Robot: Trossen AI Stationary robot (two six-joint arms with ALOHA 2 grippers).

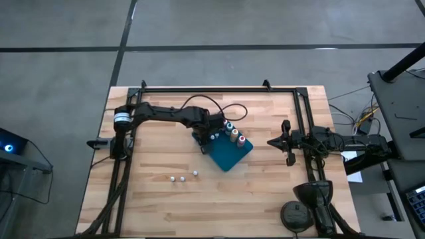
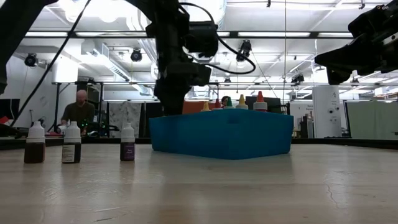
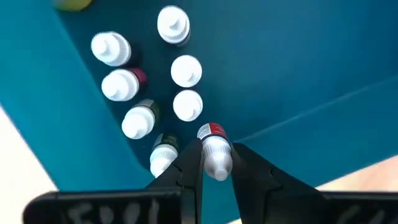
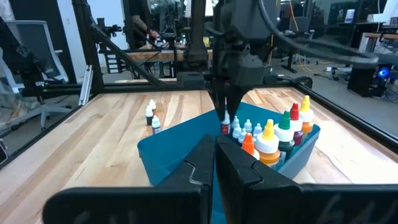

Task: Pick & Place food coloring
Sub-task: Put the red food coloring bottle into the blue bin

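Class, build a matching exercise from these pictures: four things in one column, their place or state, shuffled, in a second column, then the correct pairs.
Things
1. left gripper
2. right gripper
3. three white-topped bottles
4. blue tray

Places or states
A. standing on the bare wooden table, outside the tray
B. shut, empty, waiting at the table's right side
C. holds bottles with coloured and white tops
D. closed on a white-topped bottle over the tray

Pairs: 1-D, 2-B, 3-A, 4-C

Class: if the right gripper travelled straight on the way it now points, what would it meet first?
Most likely the left arm: the shut right gripper points level over the blue tray's near wall, with the coloured-top bottles just behind. Height is uncertain.
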